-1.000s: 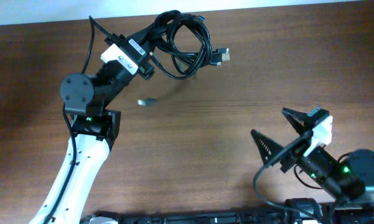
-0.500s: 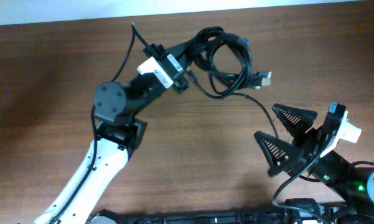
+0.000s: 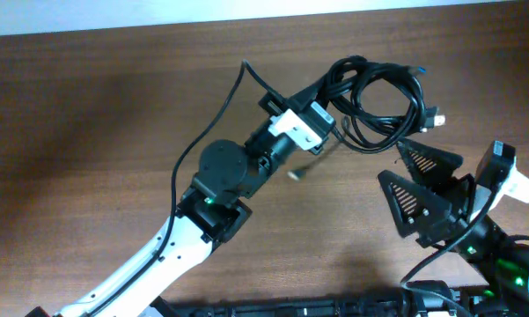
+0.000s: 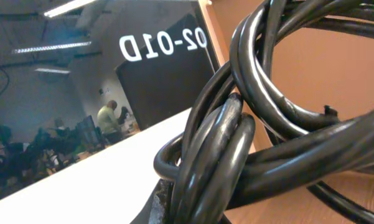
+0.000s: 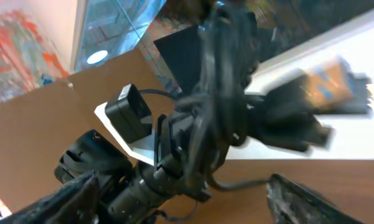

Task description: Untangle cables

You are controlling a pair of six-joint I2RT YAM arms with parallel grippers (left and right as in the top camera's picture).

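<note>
while clenched on one side of the cables [image 3: 383, 95], reaches toward the far right of the wooden table [image 3: 79, 141] with the left gripper [image 3: 327, 95]. grips several black strands at once, pinched together where the loops cross. leaves the rest as a loose coil past the fingertips, close to the table's far edge and its pale strip. shows a small plug [image 3: 435, 117] sticking out at the coil's right side and a bit of blue at its top right. in the left wrist view, fills the frame with the cables [image 4: 236, 143], thick and glossy, wrapped over each other, with a dark glass panel and a white surface behind. cannot tell from any view whether the coil touches the wood or hangs above it. below the left gripper, shows a small pale blurred piece [image 3: 297, 173], too smeared to name. spreads the right gripper [image 3: 392, 161] wide at the near right, empty, with both triangular fingers [image 3: 427, 160] pointing up and left at the coil. puts the upper fingertip just under the coil's lower edge; cannot tell about contact. in the right wrist view, looks straight at the cables [image 5: 224, 106] with the left arm [image 5: 112, 168] behind them and a blurred plug [image 5: 317, 93] to the right
</note>
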